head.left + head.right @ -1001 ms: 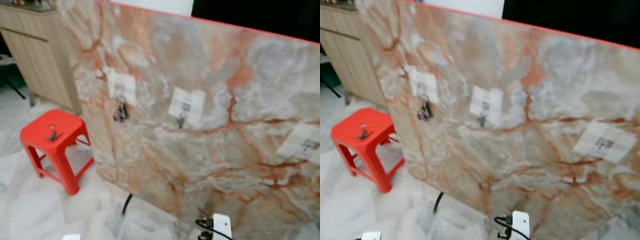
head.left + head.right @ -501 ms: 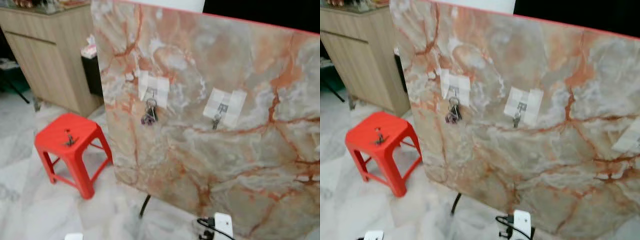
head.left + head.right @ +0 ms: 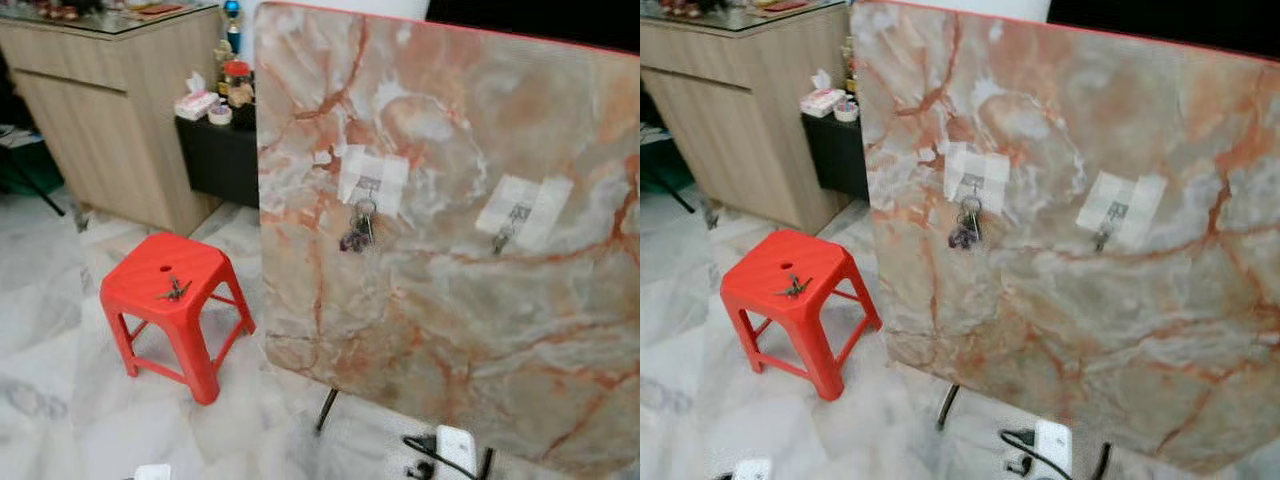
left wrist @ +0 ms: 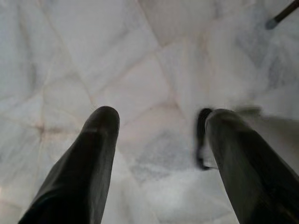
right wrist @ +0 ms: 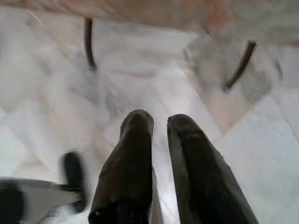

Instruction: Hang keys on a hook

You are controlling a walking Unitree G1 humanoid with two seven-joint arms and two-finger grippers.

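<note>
Keys lie on the red stool, at 9 o'clock from the marble board. Key bunch hangs on the left hook; second hook carries something small, unclear. Left hand wide open, empty, above floor. Right hand nearly closed, empty. Board's right edge cut off.

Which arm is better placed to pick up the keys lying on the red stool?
Left, probably. The small bunch of keys lies on the red plastic stool, on the robot's left side. The left tool hangs open above the floor; the right tool is nearly closed.
</note>
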